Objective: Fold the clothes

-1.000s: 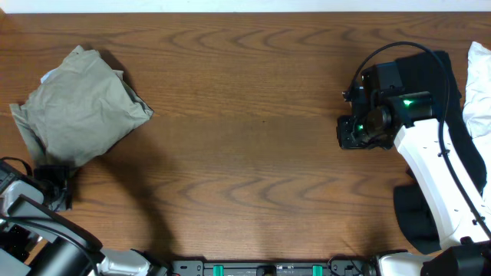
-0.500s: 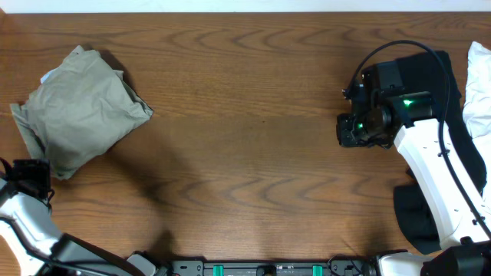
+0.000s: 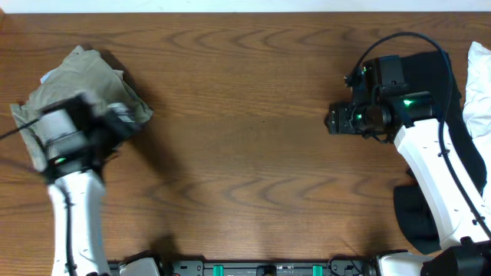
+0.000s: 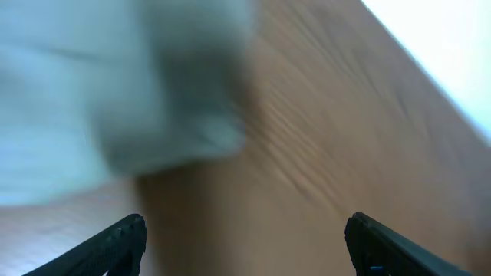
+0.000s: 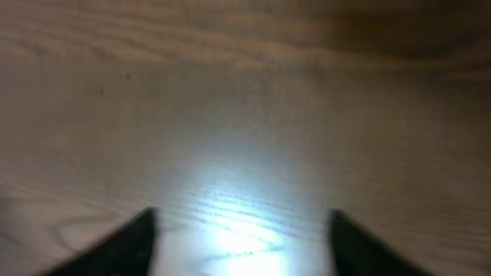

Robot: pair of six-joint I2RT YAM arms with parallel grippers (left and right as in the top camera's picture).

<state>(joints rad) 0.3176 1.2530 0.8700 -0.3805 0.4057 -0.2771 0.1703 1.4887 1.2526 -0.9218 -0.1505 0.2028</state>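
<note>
My left pincer [image 4: 245, 234] is hovering wide open over the bunched garment [image 3: 80, 80] at the bench's [image 3: 245, 161] left end, my right pincer [image 5: 242, 234] gaping over bare wood; I am risking pinching several layers together.

A grey-green garment [image 3: 83, 77] lies on the left side of the table, toward the far edge, folded down into a thick, roughly square bundle set at a slant. Its surface is softly creased and its edges are uneven, with one corner pointing right. A sliver of paler fabric shows at its far left edge. Its near part is covered from above. In the left wrist view it is only a pale blur [image 4: 100, 84] at the upper left. At the far right edge sits a white cloth [image 3: 480, 84], rumpled and cut off by the frame, and just beside it a black cloth [image 3: 423, 73] lies spread flat.
</note>
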